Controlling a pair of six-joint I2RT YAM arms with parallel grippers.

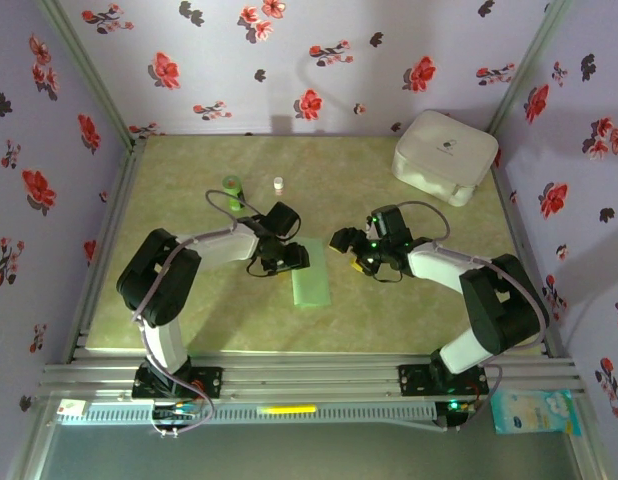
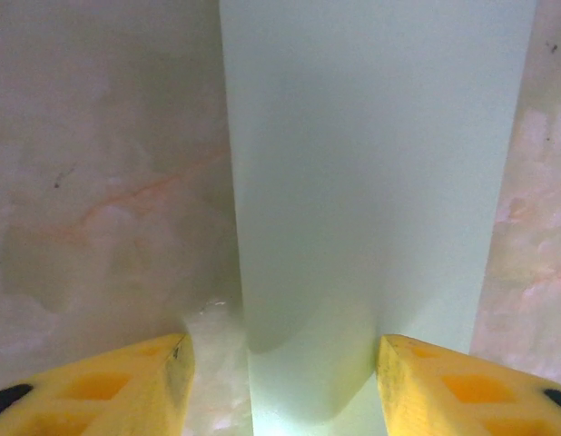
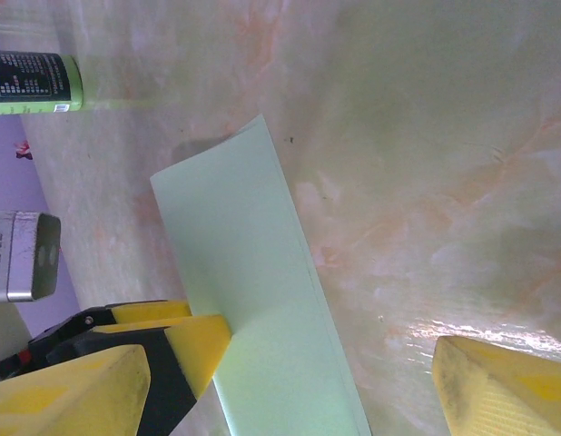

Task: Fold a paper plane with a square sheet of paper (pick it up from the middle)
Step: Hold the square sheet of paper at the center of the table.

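The square sheet of paper (image 1: 311,280) lies flat mid-table, folded in half into a long pale green rectangle; it has no paper plane shape. My left gripper (image 1: 289,258) hovers low at the middle of its left edge. In the left wrist view the paper (image 2: 371,182) runs away from the open left gripper (image 2: 285,381): one yellow finger (image 2: 126,386) is over bare table, the other over the paper. My right gripper (image 1: 347,245) stands open just right of the strip. In the right wrist view the paper (image 3: 253,300) passes between the widely parted fingers of the right gripper (image 3: 290,400), and the left arm's yellow fingertip (image 3: 194,345) meets the paper's left edge.
A lime green bottle (image 1: 232,186) and a small white bottle (image 1: 278,184) stand behind the left gripper; the green bottle (image 3: 35,84) lies at the upper left of the right wrist view. A white rounded case (image 1: 444,155) sits at the back right. Floral walls enclose the table.
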